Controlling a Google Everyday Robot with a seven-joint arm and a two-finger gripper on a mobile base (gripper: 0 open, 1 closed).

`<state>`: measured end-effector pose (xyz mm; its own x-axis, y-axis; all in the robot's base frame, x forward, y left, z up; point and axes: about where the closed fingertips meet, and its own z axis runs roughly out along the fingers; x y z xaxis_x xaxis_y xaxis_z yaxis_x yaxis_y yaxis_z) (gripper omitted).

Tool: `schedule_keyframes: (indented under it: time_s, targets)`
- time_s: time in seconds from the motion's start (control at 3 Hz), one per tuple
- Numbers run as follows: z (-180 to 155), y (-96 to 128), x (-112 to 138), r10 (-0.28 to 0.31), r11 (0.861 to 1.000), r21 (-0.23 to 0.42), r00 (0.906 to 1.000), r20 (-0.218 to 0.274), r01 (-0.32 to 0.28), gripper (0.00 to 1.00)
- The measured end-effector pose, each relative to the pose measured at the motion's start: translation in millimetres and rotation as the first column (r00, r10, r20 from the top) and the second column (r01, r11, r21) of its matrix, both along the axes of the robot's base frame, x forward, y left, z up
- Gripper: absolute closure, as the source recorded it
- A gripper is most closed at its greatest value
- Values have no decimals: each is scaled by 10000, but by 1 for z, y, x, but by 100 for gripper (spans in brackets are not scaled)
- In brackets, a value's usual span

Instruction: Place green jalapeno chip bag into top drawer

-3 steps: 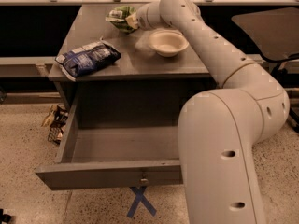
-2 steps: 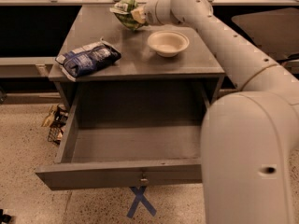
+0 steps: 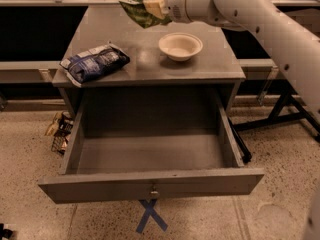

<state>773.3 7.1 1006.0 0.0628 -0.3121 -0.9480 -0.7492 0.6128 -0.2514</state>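
Observation:
The green jalapeno chip bag [image 3: 136, 5] is a crumpled green foil bag with white patches, held in the air above the back of the grey table [image 3: 150, 64]. My gripper [image 3: 154, 6] is shut on the bag's right side, at the end of the white arm that comes in from the upper right. The top drawer [image 3: 150, 184] is pulled fully open below the tabletop. Its inside is bare and its flat front panel has a small metal knob [image 3: 154, 191] at the centre.
A larger dark blue-and-white chip bag [image 3: 94, 62] lies on the table's left front. A white bowl [image 3: 180, 45] stands right of centre. Snack wrappers [image 3: 59, 129] lie on the floor left of the drawer. A blue tape cross [image 3: 151, 215] marks the floor in front.
The gripper has lifted the green bag off the tabletop and carried it up. The arm's elbow has swung out of the foreground.

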Motion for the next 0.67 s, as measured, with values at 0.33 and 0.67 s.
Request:
schedule_keyframes:
  time_s: [0.33, 0.67]
  targets:
    - [10, 1, -70, 895, 9949, -471, 9960, -70, -897, 100]
    - [-2, 1, -136, 1923, 9762, -968, 9809, -282, -1941, 100]
